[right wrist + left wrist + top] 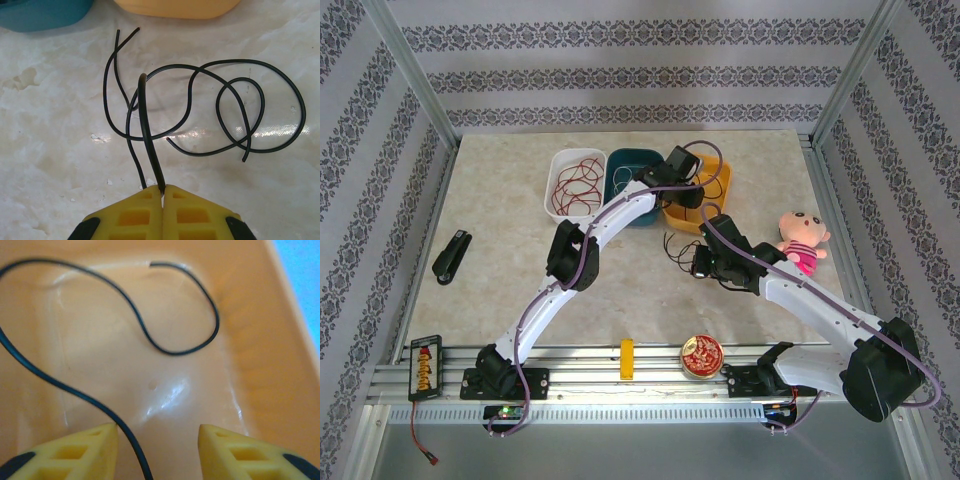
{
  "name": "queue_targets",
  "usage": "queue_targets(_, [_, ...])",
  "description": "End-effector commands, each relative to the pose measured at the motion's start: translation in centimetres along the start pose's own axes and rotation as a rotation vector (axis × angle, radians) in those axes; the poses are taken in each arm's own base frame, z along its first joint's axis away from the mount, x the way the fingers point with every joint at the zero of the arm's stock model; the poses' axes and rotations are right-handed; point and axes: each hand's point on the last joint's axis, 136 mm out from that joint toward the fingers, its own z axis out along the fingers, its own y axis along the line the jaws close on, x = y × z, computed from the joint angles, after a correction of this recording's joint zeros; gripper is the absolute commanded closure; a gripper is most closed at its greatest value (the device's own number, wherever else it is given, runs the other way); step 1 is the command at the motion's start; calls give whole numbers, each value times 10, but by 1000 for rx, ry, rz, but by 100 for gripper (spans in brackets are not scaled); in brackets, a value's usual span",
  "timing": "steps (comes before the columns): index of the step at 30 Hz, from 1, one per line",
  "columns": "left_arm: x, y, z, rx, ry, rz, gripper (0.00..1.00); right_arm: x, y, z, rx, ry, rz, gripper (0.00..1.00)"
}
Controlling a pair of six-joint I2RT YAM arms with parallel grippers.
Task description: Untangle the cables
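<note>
- Marble counter [500,300], middle: black cables [200,110] looped beside yellow bin [175,7], one inside.
- Right end effector [162,190] pinched on one of them; left end effector [157,432] spread, empty, over bin.
- Light, limp; pinch near free end.

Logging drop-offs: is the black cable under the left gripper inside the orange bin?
Inside: the black cable lies curled on the orange bin floor, left gripper open above it.

No text, label or number is legible anywhere.

Bright even light, soft glare on the table [200,134], foregrounds blurred.
</note>
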Motion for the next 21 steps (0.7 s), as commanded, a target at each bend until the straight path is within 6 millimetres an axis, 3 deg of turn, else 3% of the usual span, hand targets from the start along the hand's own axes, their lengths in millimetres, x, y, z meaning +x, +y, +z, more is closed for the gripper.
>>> queue_targets(1, [-54, -6, -41, 14, -152, 2, 52, -7, -2, 0, 9, -29, 9, 100])
queue_targets(8, [-86, -11, -92, 5, -230, -15, 51, -16, 2, -13, 0, -56, -2, 100])
queue_targets(15, [-93, -6, -143, -50, -244, -4, 45, -30, 13, -39, -48, -110, -26, 100])
queue_targets(21, [-89, 13, -195, -115, -333, -3, 40, -47, 31, -71, -130, -178, -55, 100])
